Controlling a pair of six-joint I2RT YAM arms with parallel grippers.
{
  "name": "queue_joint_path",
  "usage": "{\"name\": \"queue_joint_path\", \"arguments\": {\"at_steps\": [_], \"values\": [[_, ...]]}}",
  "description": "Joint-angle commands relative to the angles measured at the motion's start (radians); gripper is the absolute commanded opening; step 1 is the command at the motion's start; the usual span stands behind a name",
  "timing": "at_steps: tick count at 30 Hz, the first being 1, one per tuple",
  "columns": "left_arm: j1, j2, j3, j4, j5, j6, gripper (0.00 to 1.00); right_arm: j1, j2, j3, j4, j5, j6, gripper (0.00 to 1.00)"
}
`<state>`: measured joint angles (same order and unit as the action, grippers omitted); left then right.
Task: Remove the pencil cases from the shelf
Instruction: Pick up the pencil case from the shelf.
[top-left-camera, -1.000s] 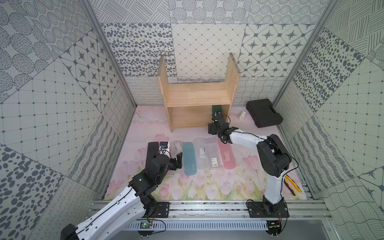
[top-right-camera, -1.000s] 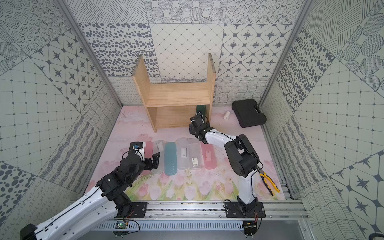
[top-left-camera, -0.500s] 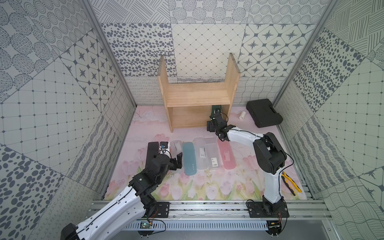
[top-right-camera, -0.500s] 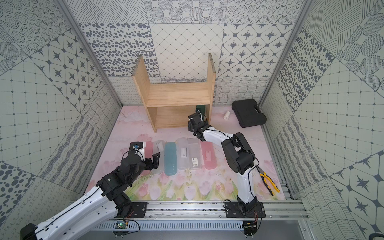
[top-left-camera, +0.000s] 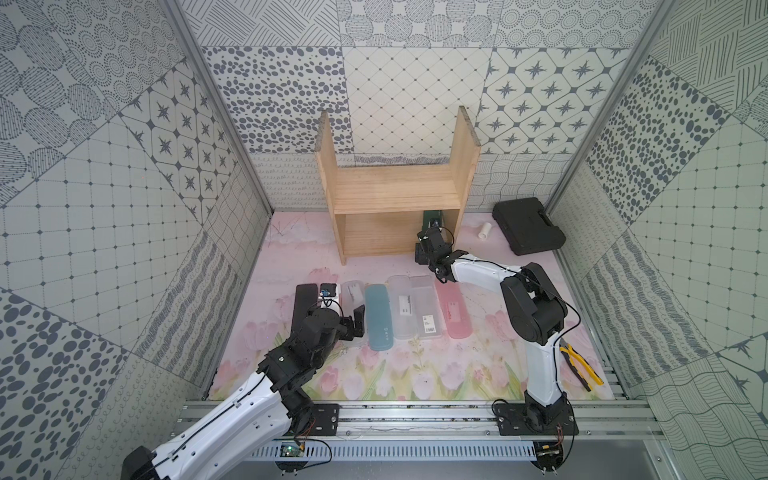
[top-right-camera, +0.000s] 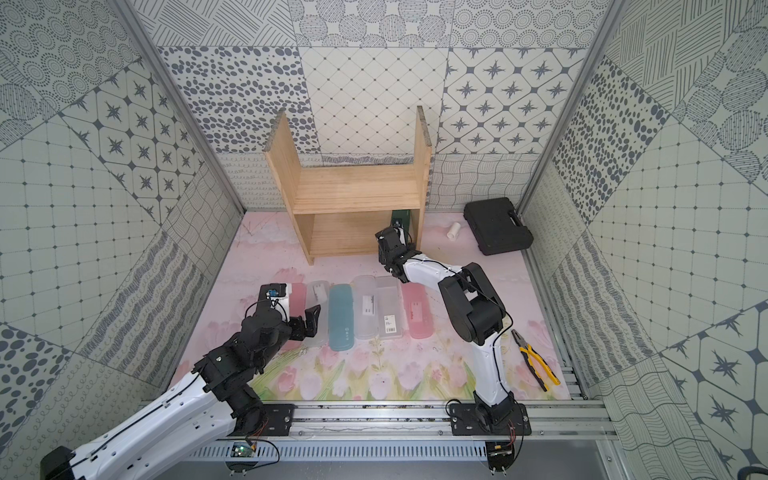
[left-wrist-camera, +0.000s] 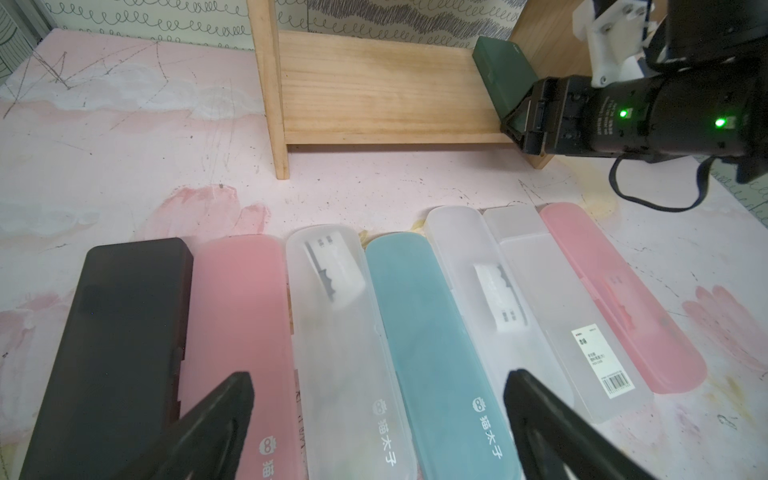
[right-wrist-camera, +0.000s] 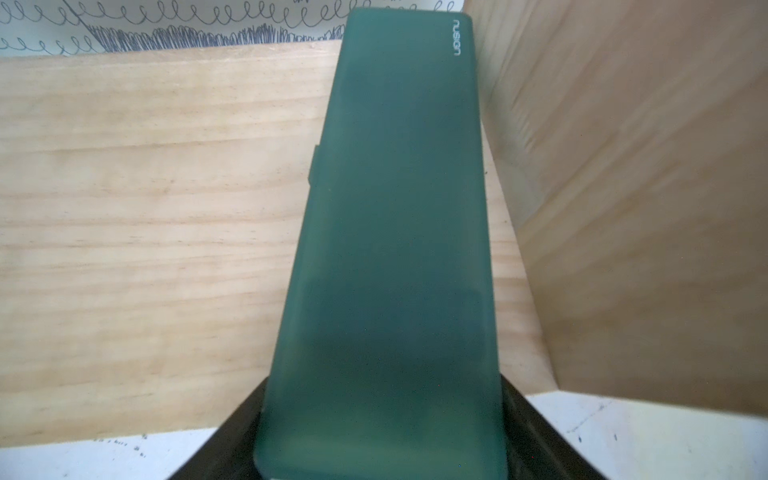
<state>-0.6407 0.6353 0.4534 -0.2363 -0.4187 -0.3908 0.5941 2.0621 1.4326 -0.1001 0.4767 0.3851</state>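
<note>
The pine shelf (top-left-camera: 395, 195) stands at the back of the mat. A dark green pencil case (right-wrist-camera: 395, 208) lies on its lower board against the right side panel, also seen in both top views (top-left-camera: 430, 216) (top-right-camera: 401, 216). My right gripper (right-wrist-camera: 380, 415) is closing on the near end of that case, at the shelf's front edge (top-left-camera: 426, 243). On the mat lie several pencil cases in a row: black (left-wrist-camera: 116, 324), pink (left-wrist-camera: 245, 311), clear (left-wrist-camera: 332, 324), blue (left-wrist-camera: 424, 332), two clear ones (left-wrist-camera: 482, 299) (left-wrist-camera: 552, 311) and pink (left-wrist-camera: 623, 299). My left gripper (left-wrist-camera: 374, 395) hovers open over the row's near ends, holding nothing.
A big black tool case (top-left-camera: 528, 226) and a small white cylinder (top-left-camera: 484, 230) lie right of the shelf. Yellow-handled pliers (top-left-camera: 579, 365) lie at the mat's front right corner. Patterned walls close in three sides, and a metal rail (top-left-camera: 415, 419) runs along the front.
My right gripper has reached further into the shelf's lower opening and is closing on the dark green pencil case. The left arm has not moved.
</note>
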Motion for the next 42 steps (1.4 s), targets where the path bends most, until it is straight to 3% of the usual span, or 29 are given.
{"name": "queue_joint_path", "arguments": {"at_steps": [1, 17, 20, 24, 26, 42], "values": [[0.001, 0.003, 0.006, 0.016, 0.008, 0.001, 0.99, -0.001, 0.008, 0.021, 0.028, 0.0, -0.004, 0.72], [-0.001, 0.001, 0.007, 0.015, 0.011, 0.0, 0.99, 0.012, -0.106, -0.153, 0.151, -0.217, -0.112, 0.69], [0.001, 0.001, 0.007, 0.014, 0.012, 0.0, 0.99, 0.009, -0.105, -0.15, 0.135, -0.21, -0.12, 0.72], [0.003, -0.002, 0.008, 0.012, 0.011, 0.0, 0.99, 0.01, -0.099, -0.122, 0.102, -0.187, -0.115, 0.86], [0.002, -0.002, 0.007, 0.012, 0.011, -0.001, 0.99, 0.01, -0.096, -0.105, 0.091, -0.18, -0.106, 0.87], [0.001, -0.001, 0.007, 0.013, 0.008, 0.0, 0.99, -0.002, 0.011, 0.067, 0.009, -0.106, -0.048, 0.87]]}}
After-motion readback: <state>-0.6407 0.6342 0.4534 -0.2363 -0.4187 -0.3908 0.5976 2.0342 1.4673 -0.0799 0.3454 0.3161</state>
